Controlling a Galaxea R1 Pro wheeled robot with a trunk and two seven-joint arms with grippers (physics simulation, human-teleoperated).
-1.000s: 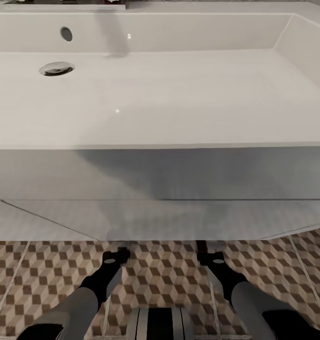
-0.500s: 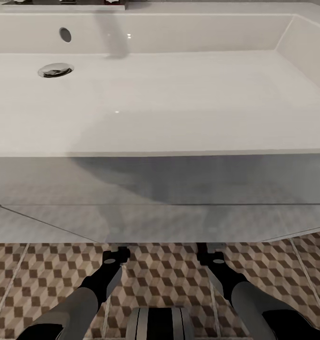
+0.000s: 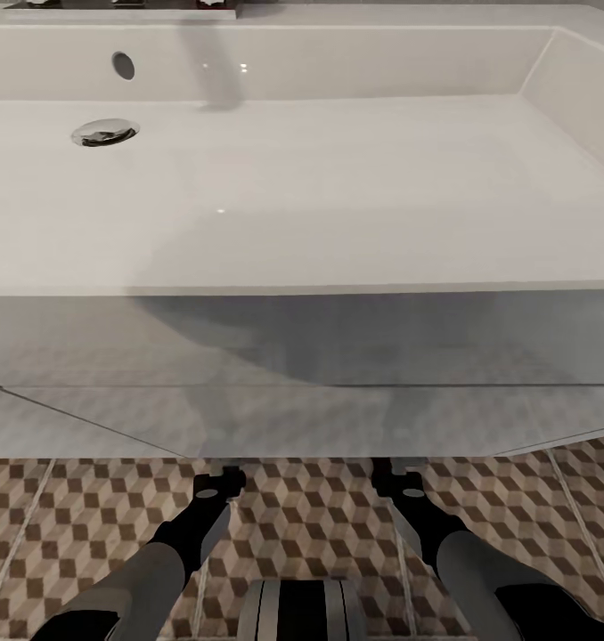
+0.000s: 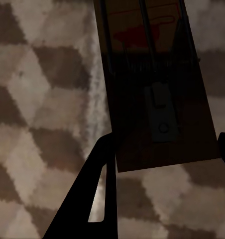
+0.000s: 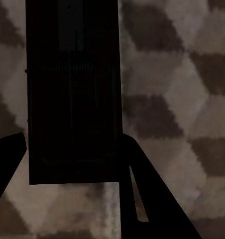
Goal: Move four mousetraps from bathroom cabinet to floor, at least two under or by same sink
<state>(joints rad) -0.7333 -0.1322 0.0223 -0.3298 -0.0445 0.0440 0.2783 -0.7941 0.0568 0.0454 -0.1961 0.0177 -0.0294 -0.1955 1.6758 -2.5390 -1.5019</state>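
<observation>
The white sink [image 3: 302, 196] spans the head view from above, with its drain [image 3: 105, 133] at the left. Both arms reach under the vanity's front [image 3: 302, 418] above the cube-patterned bathroom floor [image 3: 302, 516]. My left gripper [image 4: 165, 149] is shut on the end of a brown mousetrap [image 4: 157, 84] with a red mark and metal parts, close over the tiles. In the right wrist view, my right gripper [image 5: 72, 149] is shut on a second mousetrap [image 5: 72, 89], dark in shadow. In the head view the fingertips are hidden under the vanity. The cabinet is out of view.
The vanity overhangs both wrists [image 3: 220, 485], leaving little height above them. Tiled floor [image 4: 38, 124] lies open around both traps. My own base [image 3: 302, 610] sits at the lower edge of the head view.
Between the oldest frame and half a second ago the head view shifted slightly, the sink's front edge sitting lower. Nothing has moved since; both arms hold still.
</observation>
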